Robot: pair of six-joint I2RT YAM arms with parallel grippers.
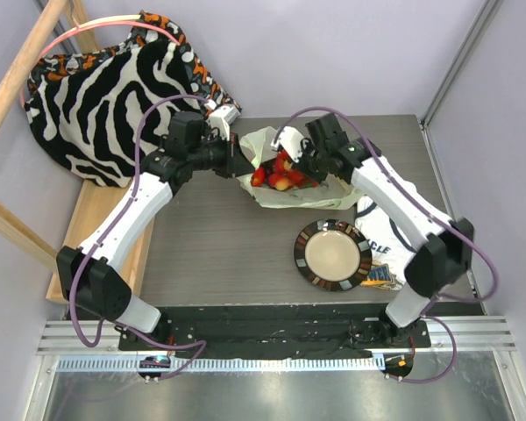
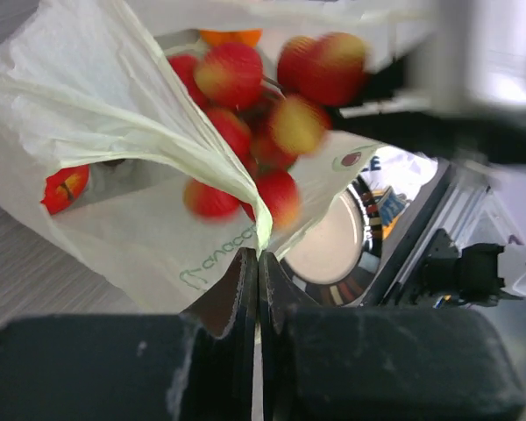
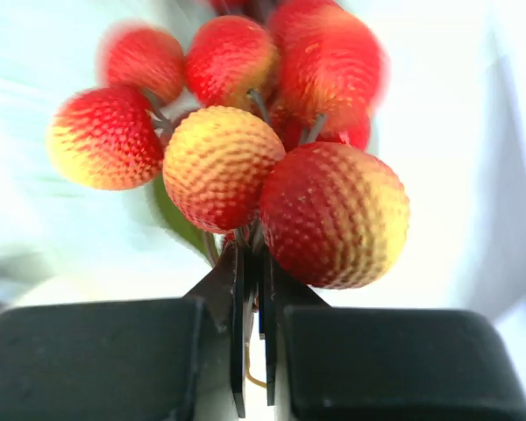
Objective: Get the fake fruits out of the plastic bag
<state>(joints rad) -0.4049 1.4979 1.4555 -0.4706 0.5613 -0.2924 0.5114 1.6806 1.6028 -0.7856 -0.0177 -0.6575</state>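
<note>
Right claw [image 3: 250, 263] grips red-yellow fruit cluster [image 3: 223, 167]; left claw [image 2: 259, 259] pinches bag [image 2: 96, 96].

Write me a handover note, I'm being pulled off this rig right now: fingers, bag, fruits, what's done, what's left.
The left gripper has its fingers shut on the rim of the plastic bag.
The right gripper is shut on the stems of the fruit cluster, at the bag's mouth.
Done: no fruit is out yet.
Left: lift the cluster clear, then the orange and the rest inside.
</note>
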